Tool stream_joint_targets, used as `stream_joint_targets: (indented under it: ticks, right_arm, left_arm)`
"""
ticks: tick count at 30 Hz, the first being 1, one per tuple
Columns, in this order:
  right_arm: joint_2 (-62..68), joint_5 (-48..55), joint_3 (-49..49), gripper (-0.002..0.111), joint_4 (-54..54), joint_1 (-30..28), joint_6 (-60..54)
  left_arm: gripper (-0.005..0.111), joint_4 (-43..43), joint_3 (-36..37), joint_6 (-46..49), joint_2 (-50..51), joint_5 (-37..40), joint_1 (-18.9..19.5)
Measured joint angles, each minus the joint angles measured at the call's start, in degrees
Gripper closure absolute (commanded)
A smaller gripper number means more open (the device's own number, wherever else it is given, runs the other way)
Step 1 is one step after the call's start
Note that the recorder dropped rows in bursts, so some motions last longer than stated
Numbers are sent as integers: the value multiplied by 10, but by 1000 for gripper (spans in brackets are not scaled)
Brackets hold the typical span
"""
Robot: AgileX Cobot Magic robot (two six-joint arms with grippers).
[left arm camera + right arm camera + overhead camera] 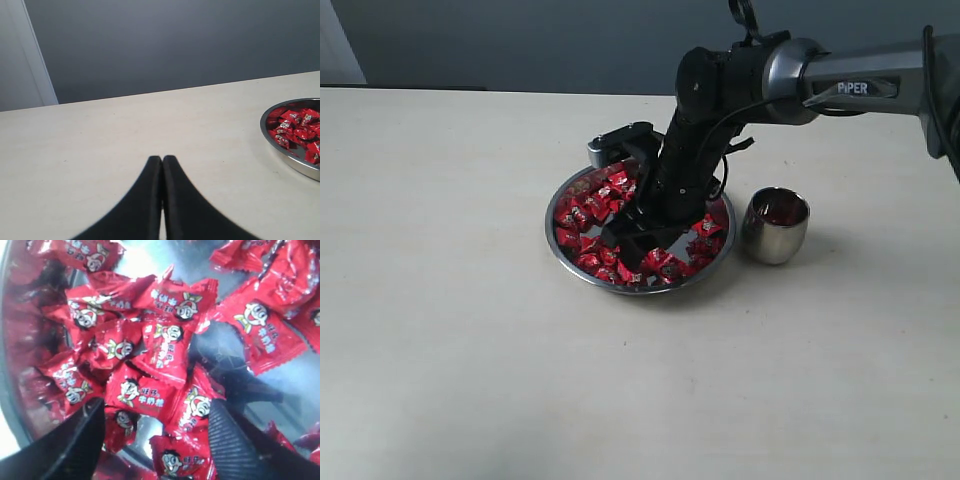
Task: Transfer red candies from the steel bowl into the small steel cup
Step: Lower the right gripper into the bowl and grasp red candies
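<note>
**Inspector:** Exterior view. What is it showing?

**Assistant:** The right gripper (635, 250) is reaching down into the steel bowl (642, 291), with its tips sitting among the red candies (590, 205). The bowl is resting on the pale table (450, 330). The small steel cup (775, 235) is standing upright just beside the bowl, on its right in this view, and is not touching it. Something red is showing inside the cup; I cannot tell whether it is candy or a reflection.

**Inspector:** Left wrist view?

**Assistant:** The left gripper (162, 160) is pointing across bare table (100, 150). Its jaws are pressing together, clenched on nothing. Part of the bowl (285, 155) is showing, with candies (300, 127) lying in it, well apart from this gripper.

**Inspector:** Right wrist view?

**Assistant:** The jaws are about half open, closing. The dark fingers (80, 440) are flanking a heap of candies (165, 347). Several candies are lying between the fingers, and none is being pinched. Bare steel of the bowl (305, 382) is showing between the wrappers.
</note>
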Motion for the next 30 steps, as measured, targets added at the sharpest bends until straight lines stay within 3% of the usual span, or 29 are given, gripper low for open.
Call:
stream_joint_targets:
  ticks: [30]
  right_arm:
    - [1, 16, 0, 57, 32, 1, 1]
  left_arm:
    - [106, 0, 0, 0, 0, 0, 0]
